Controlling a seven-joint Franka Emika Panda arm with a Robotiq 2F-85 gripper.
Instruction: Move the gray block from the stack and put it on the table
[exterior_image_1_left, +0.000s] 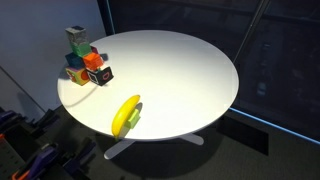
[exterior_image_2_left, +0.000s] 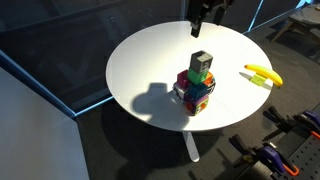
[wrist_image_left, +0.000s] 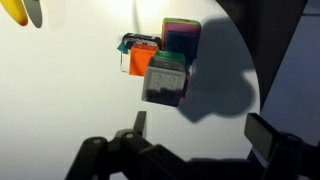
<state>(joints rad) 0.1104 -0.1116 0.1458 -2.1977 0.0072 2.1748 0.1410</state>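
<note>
One gripper (exterior_image_2_left: 204, 20) hangs at the top edge of an exterior view, pointing down over the table (exterior_image_2_left: 140, 70). It is above the stack (exterior_image_2_left: 196, 92) and well clear of it, and the rest of the arm is out of frame. In the wrist view its fingers (wrist_image_left: 140, 125) are spread wide with nothing between them, and the stack lies ahead on the white top. The gray block (exterior_image_2_left: 202, 62) sits upright on top of the stack, untouched. A banana (exterior_image_2_left: 262, 74) lies near the rim, apart from the stack.
</note>
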